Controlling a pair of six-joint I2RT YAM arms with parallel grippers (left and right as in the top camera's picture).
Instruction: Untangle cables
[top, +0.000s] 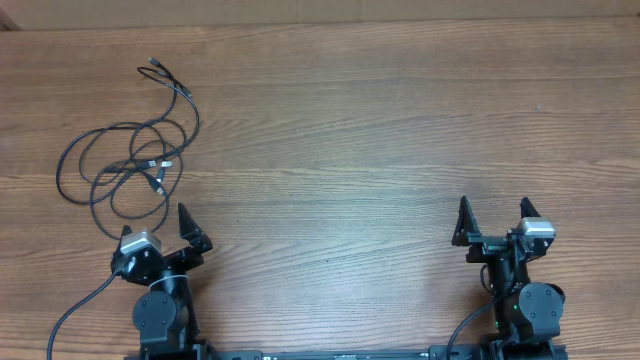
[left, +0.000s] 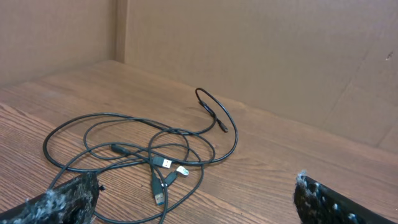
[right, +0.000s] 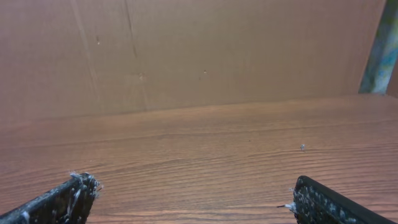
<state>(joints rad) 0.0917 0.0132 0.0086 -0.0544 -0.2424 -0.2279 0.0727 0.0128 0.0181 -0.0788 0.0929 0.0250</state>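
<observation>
Several thin black cables (top: 148, 163) coil loosely on woodgrain table (top: 350, 120).

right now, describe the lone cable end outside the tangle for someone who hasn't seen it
On the brown wooden table, look at the left side, where thin black cables lie in loose loops. One strand snakes toward the far edge; its small dark plug lies alone, while the other plugs cluster inside the loops.

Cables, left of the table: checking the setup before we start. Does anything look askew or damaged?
The cables lie in a loose snarl of overlapping loops on the table, several plug ends bunched in the middle and one end trailing toward the far edge. No damage shows; nothing else stands out.
</observation>
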